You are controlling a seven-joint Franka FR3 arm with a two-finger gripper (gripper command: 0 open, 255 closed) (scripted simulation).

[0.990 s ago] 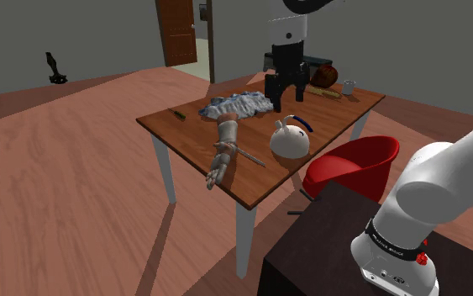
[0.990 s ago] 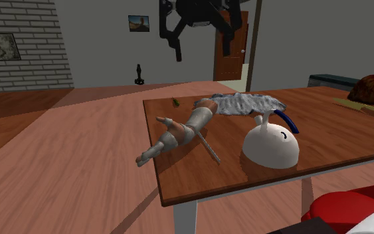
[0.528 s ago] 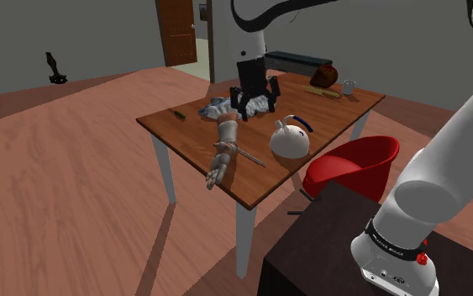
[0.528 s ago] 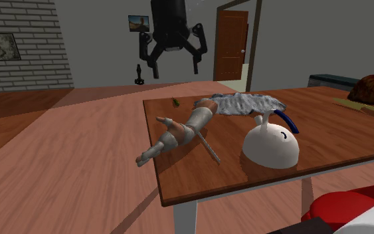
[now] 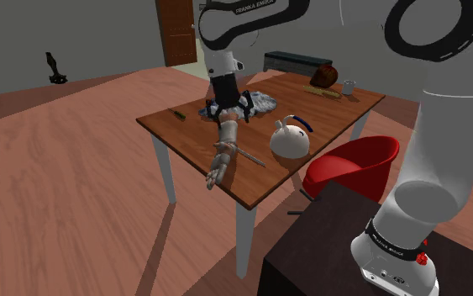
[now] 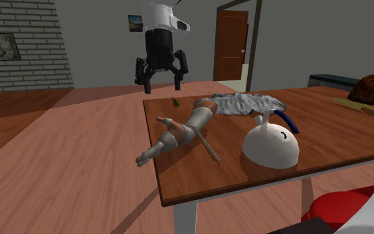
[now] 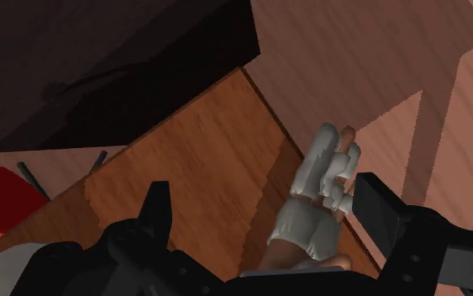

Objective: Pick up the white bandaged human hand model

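Note:
The bandaged hand model (image 5: 223, 153) lies flat on the brown table (image 5: 270, 180), its pale wrapped fingers reaching past the table's near-left edge. In the second exterior view the hand model (image 6: 179, 134) stretches from a grey cloth towards the table's edge. My gripper (image 5: 228, 110) hangs open just above the model's forearm end, pointing down. From the second exterior view the gripper (image 6: 161, 85) stands behind and above the model, clear of it. In the wrist view the gripper (image 7: 264, 208) has its fingers wide apart, and the model's bandaged fingers (image 7: 312, 220) lie near one fingertip.
A white rounded pot (image 5: 289, 141) with a blue handle stands beside the model. A crumpled grey cloth (image 5: 244, 103) lies behind my gripper. A thin rod (image 5: 248, 156) sticks out at an angle from beside the model. A red chair (image 5: 354, 165) sits next to the dark stand (image 5: 344, 245). A brown lump (image 5: 325, 74) and a mug (image 5: 348, 86) occupy the far corner.
My gripper has swung from high over the table's far side to the shoulder view's left and come down over the model's forearm end. It stays open. The model has not moved.

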